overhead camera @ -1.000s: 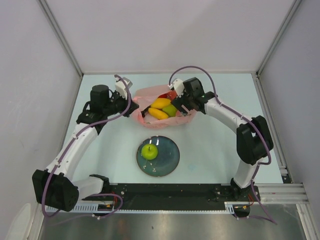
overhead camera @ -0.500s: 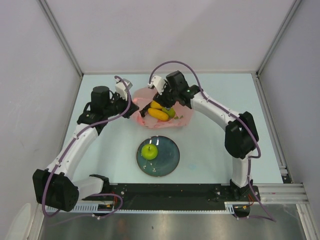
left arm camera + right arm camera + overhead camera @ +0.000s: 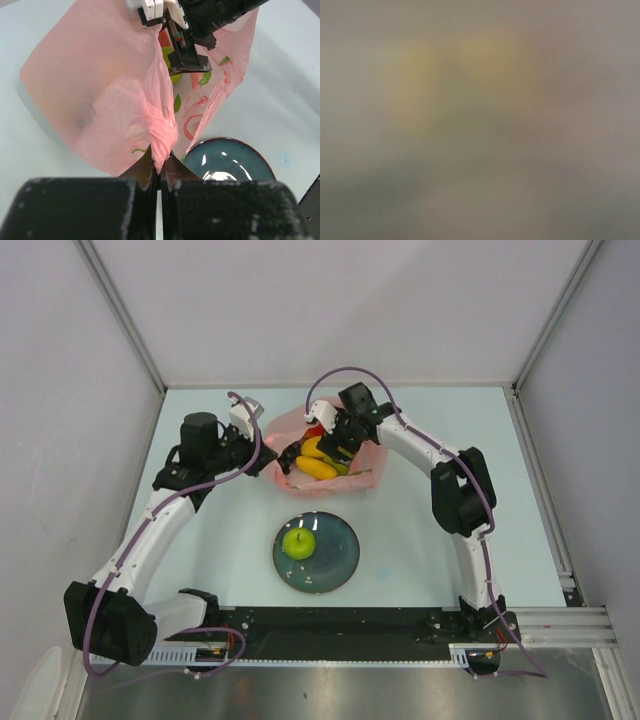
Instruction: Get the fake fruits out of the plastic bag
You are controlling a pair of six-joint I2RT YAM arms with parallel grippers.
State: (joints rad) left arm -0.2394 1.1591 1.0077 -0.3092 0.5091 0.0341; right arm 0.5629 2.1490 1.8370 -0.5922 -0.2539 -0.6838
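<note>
- The plastic bag [image 3: 290, 430] lies on the pale surface [image 3: 430, 530] just beyond the plate, with its mouth pulled open. The film is thin, so I'd worry that a lift from inside hauls the whole bag up with the fruit. It could also tear where it is bunched.
- The dark plate [image 3: 340, 565] sits near the bag and carries the green apple [image 3: 298, 541], so one fruit is already out. A dragged bag could sweep across it and roll the apple off.
- The right gripper [image 3: 333, 448] is down inside the bag's mouth. Its own camera gives only a yellowish blur, but the jaws are spread, not closed on anything. Working that blind, it might nip film along with a fruit.
- The left gripper [image 3: 161, 169] is pinching a twisted bunch of the bag's edge. If that film slips free, the mouth collapses onto the other arm.
- The yellow fruits [image 3: 316, 466] lie in the bag beside the right gripper. They look glossy and rounded, so one could squirt out of a grasp.
- Red lettering [image 3: 192, 96], a red ring and green leaf marks are printed on the bag. The print is creased but the word "ENJOY" can be read, though no brand is legible.
</note>
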